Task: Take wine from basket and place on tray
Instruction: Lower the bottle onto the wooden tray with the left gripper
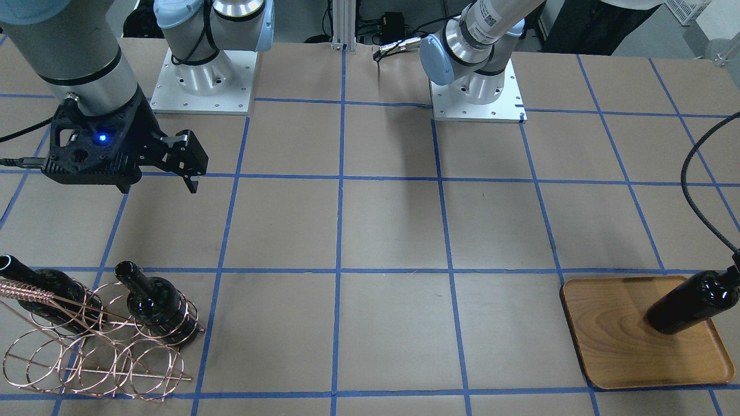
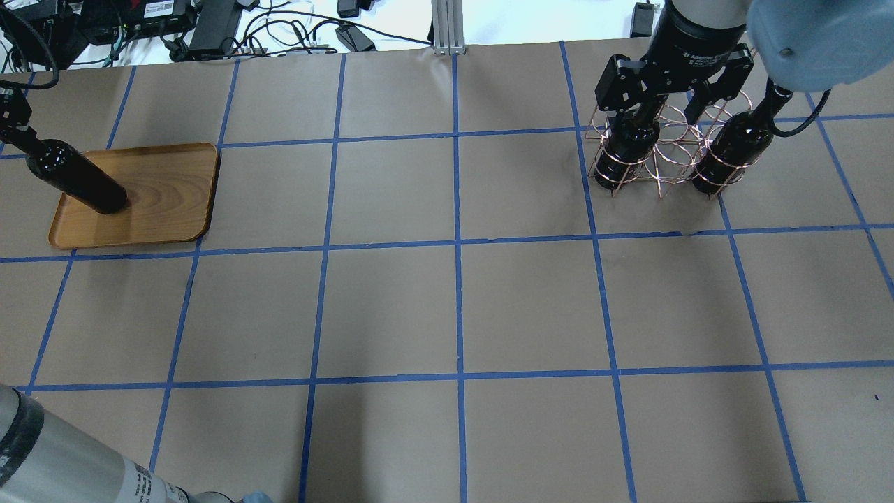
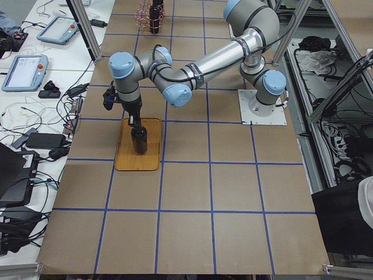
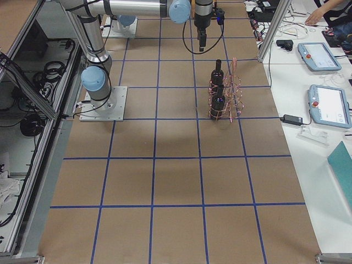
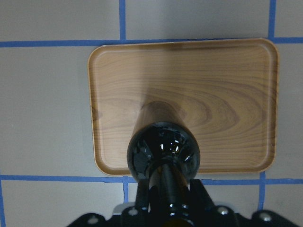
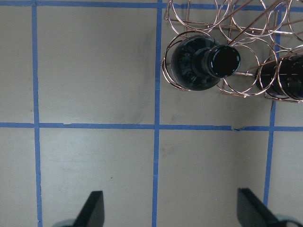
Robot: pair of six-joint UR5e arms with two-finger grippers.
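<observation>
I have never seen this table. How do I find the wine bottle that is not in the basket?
Find the wooden tray, far from the copper wire basket. Over it is one dark bottle, its neck held by the left gripper. The other two bottles sit in the basket's rings; this one alone is at the tray.

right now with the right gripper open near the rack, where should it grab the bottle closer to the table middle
Take the bottle by its narrow neck, coming straight down from above. It stands upright in the basket, with wire rings around its body, so the sides are blocked and only the neck rises clear. The right gripper looks open wide enough for it.
</observation>
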